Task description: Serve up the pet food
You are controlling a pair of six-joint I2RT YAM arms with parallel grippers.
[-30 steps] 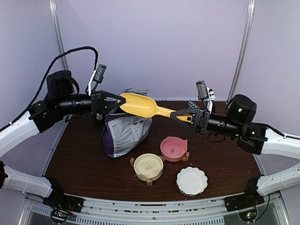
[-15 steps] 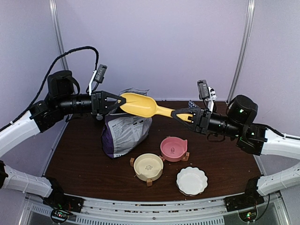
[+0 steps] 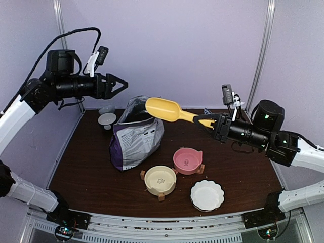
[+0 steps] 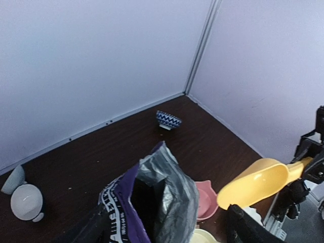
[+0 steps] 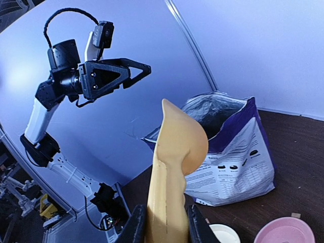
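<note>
"So, where is the pet food right now?"

"No pellet shows anywhere. I judge it lies inside the purple bag (image 3: pixel 135 139), whose mouth gapes open but is dark in the left wrist view."

"And the tools?"

"The right gripper (image 3: pixel 207 122) pinches the handle end of the yellow scoop (image 3: pixel 167 110), whose bowl hangs in the air to the right of the bag's mouth. The left gripper (image 3: pixel 125 86) hovers high above the bag on its left, jaws spread, holding nothing."

"How will the food handle?"

"Probably loose, light, dry and quick to roll. Fingers cannot take hold of it, so the scoop must dig under the heap and come out level, or pellets will spill. The bag looks soft and crinkled and may slump when pushed, so the free gripper could steady its rim."

"What can't you make out?"

"How full the bag is, and whether the scoop carries anything, because its hollow is partly turned away. A cream bowl (image 3: pixel 160 179), a pink bowl (image 3: pixel 188 159) and a white dish (image 3: pixel 207 194) stand to the front right of the bag. I cannot tell which one is meant."
</note>
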